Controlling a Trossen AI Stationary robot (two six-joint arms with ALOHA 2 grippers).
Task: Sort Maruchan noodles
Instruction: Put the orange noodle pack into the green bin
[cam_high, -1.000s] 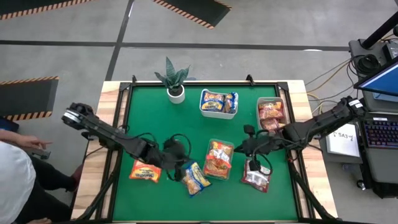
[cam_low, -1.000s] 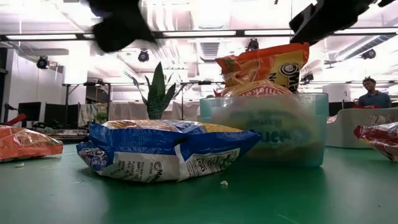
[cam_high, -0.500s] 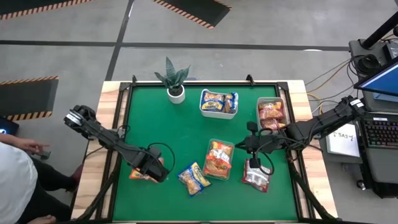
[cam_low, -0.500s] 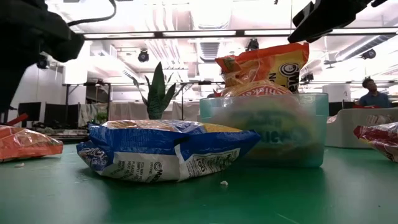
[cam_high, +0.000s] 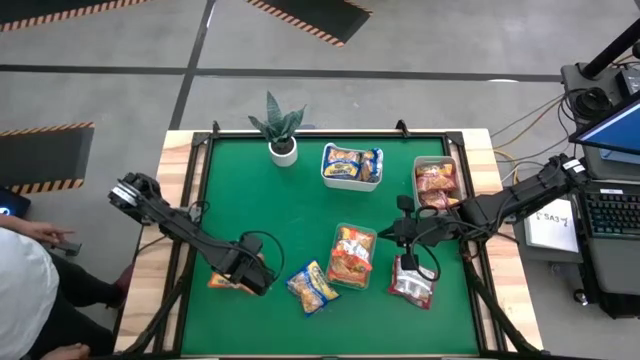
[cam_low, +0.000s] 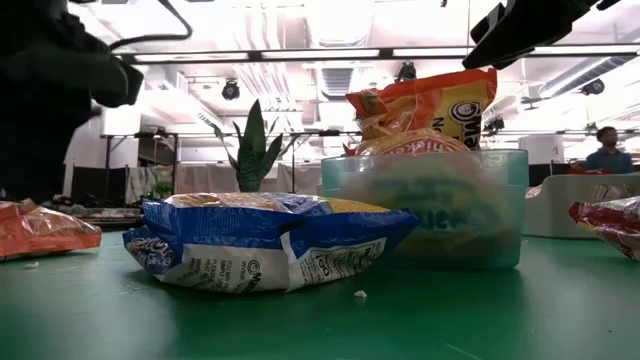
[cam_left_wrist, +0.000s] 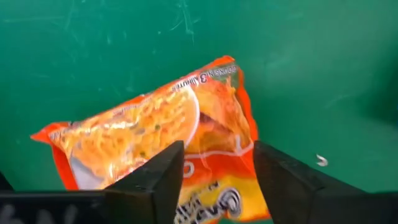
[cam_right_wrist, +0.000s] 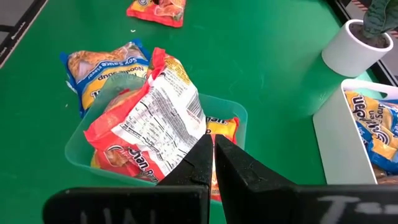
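Currently the left gripper (cam_left_wrist: 214, 177) is sitting low over the orange packet (cam_left_wrist: 155, 134) near the left front of the green table (cam_high: 270, 200). Its fingers (cam_left_wrist: 152, 180) are standing apart, straddling the packet's near end, not clamped on it. The packet is lying flat on the mat.

The right gripper (cam_right_wrist: 213, 158) is hanging above the clear tray (cam_right_wrist: 230, 115) at centre-front, jaws pressed together, holding nothing. That tray is carrying several orange packets (cam_high: 352, 255), the top one (cam_right_wrist: 149, 127) tilted with its printed back showing.

A yellow-and-blue packet (cam_high: 312, 287) is lying on the mat just left of the tray, between it and the left gripper. In the low view it is filling the foreground, with the tray right behind it.

A dark red-and-silver packet (cam_high: 412, 282) is lying on the mat right of the tray, under the right arm.

The white tub (cam_high: 351, 182) at the back is holding yellow-and-blue packets (cam_high: 352, 163). The grey bin (cam_high: 418, 165) at the right edge is holding red ones (cam_high: 436, 180).

A potted plant (cam_high: 280, 128) is standing at the back left. A person's sleeve (cam_high: 25, 290) is showing off the table's left side.
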